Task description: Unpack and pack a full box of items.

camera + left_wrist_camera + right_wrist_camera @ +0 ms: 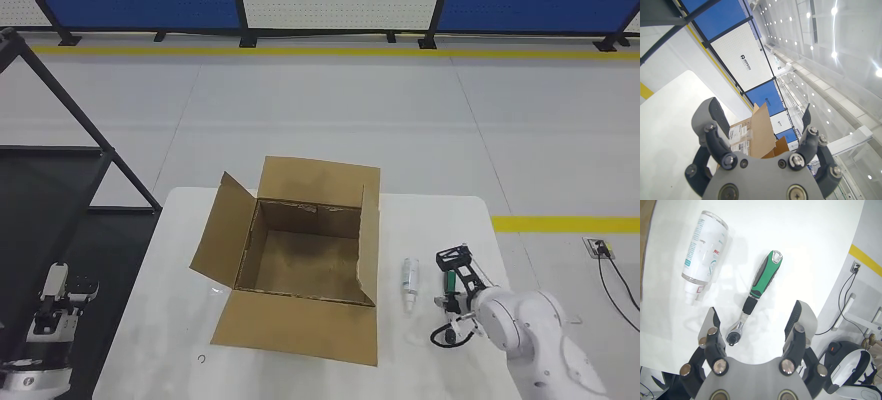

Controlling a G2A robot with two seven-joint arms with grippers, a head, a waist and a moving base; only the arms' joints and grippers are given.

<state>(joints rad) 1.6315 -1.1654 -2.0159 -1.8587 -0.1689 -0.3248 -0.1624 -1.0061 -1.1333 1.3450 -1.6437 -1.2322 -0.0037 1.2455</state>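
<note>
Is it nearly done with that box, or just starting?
Unpacking looks done: the box looks empty inside, and a bottle and a ratchet wrench lie on the table beside it. Nothing is in hand; the right gripper hangs open over the wrench, and the left gripper is open. Packing both back is left.

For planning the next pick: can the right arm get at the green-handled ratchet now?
Probably yes. The right gripper hangs open above the ratchet, which lies free on the table, apart from the bottle; nothing covers it.
</note>
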